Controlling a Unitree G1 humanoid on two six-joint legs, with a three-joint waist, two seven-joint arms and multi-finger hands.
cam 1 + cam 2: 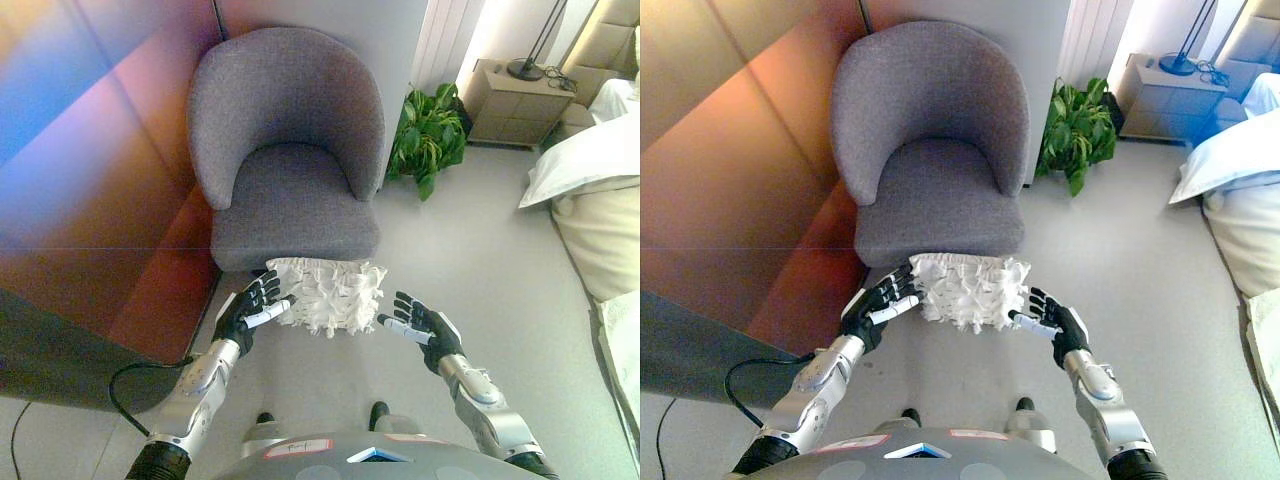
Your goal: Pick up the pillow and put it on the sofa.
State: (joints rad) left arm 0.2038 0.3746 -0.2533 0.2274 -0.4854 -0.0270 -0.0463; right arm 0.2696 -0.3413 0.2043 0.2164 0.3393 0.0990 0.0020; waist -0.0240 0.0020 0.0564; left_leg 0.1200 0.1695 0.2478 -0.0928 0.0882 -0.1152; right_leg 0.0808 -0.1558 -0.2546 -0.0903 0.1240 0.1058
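A white textured pillow (327,293) is on the floor below my two hands, just in front of the grey armchair's (290,150) seat edge. My left hand (253,308) hovers above its left side with straight fingers. My right hand (424,324) is at its right side, fingers straight; in the right eye view (1052,322) its fingertips hover near the pillow's lower right corner. The armchair's seat (938,195) is bare.
A potted green plant (430,135) stands right of the armchair. A bed with white bedding (595,200) is at the right. A bedside cabinet (515,105) with a lamp base stands at the back. A wood-panel wall (90,200) runs on the left.
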